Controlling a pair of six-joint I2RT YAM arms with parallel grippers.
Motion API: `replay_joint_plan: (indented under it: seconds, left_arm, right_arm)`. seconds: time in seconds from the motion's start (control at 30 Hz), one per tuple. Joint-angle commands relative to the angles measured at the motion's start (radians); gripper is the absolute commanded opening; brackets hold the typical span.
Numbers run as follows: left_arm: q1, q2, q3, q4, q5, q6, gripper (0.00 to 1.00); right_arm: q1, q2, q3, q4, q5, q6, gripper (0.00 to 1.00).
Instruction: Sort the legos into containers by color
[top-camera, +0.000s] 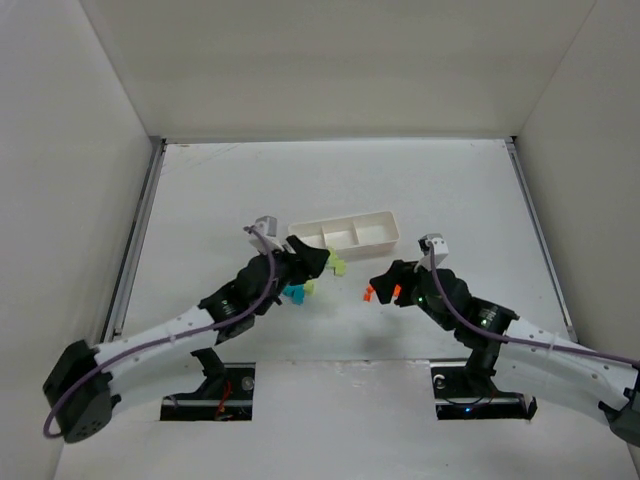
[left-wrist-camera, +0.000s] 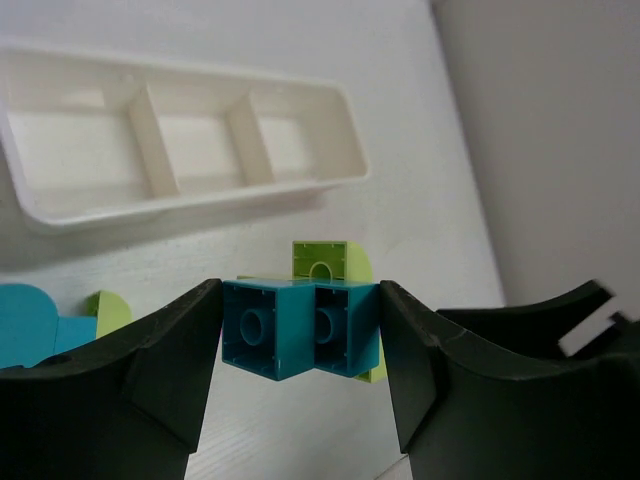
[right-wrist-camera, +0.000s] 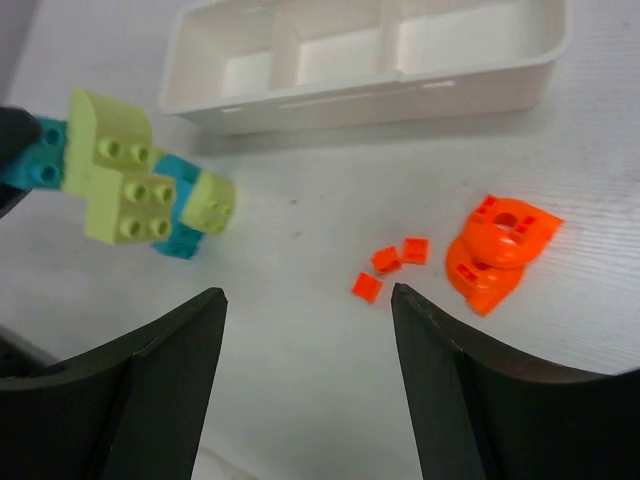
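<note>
White table (top-camera: 450, 190) | left jaws clamped on cyan brick (left-wrist-camera: 300, 330) — yellow-green bricks (right-wrist-camera: 120, 190) stuck on | right jaws apart

Cyan lego (left-wrist-camera: 300, 338) in left hand (left-wrist-camera: 300, 315)

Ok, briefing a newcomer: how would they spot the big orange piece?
Find the long white tray. Below it in the right wrist view lies a large curved orange piece with a round hole. Its neighbours, three tiny orange squares, are flat and far smaller.
</note>
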Motion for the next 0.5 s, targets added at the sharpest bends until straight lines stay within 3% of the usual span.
replay_joint_plan:
  seconds: [0.0,0.2,0.47]
  left_arm:
    - [0.046,-0.181,-0.024,-0.096,0.006,-0.043,0.46]
    - [0.076,-0.311,0.019,-0.244,0.047,-0.069,0.47]
    - [0.051,-0.303,0.017,-0.23,0.09,-0.114,0.47]
  right_arm:
    - [0.005,-0.065,0.051,0.164,-0.141,0.027,0.74]
    - [-0.015,-0.117,0.071,0.34,-0.295,0.094,0.85]
    - [-0.026,0.052,0.099,0.471,-0.435,0.13,0.87]
